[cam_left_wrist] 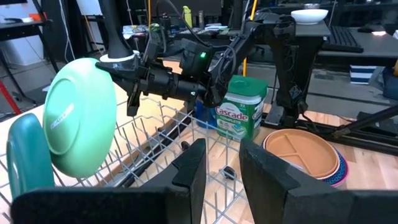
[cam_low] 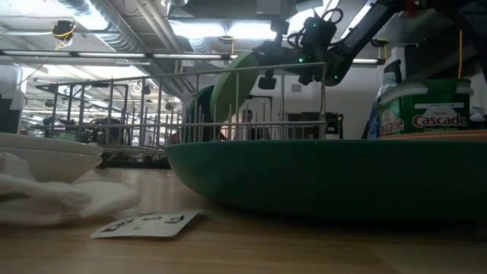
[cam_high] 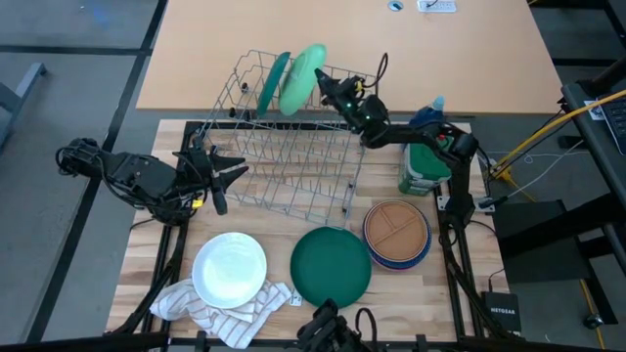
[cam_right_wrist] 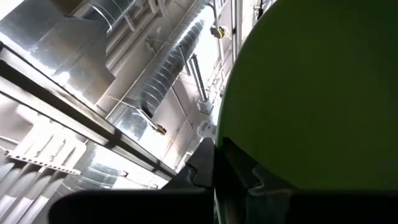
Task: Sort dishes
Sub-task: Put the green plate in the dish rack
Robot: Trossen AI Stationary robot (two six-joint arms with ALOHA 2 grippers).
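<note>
High view: the right end effector (cam_high: 328, 83) reaches over the far corner of a wire dish rack (cam_high: 284, 147) and grips the rim of a light green plate (cam_high: 301, 76), which stands on edge in the rack. Just beyond that plate, on the side away from the end effector, a dark green plate (cam_high: 273, 78) also stands on edge. The left end effector (cam_high: 227, 174) waits at the opposite side of the rack, fingers spread and holding nothing. Nearer the front of the tabletop (cam_high: 455, 313), well apart from the right end effector, lie a white plate (cam_high: 229, 270) on a striped cloth (cam_high: 196, 301), a large dark green dish (cam_high: 331, 265), and a tan divided plate (cam_high: 396, 231) stacked on a blue dish (cam_high: 416, 259). A green-lidded container (cam_high: 424, 168) stands below the right arm.

Low view: the right end effector shows above the rack's top rail, against the light green plate.

Left wrist view: the left end effector's 2 fingers (cam_left_wrist: 189, 171) stand apart; ahead, the right end effector meets the light green plate's edge.

Right wrist view: the fingers (cam_right_wrist: 233, 165) are closed on the plate's rim, which fills the right half of the picture.

By my reading, 2 dishes are racked and 4 remain on the tabletop, so the task is about a third done.
</note>
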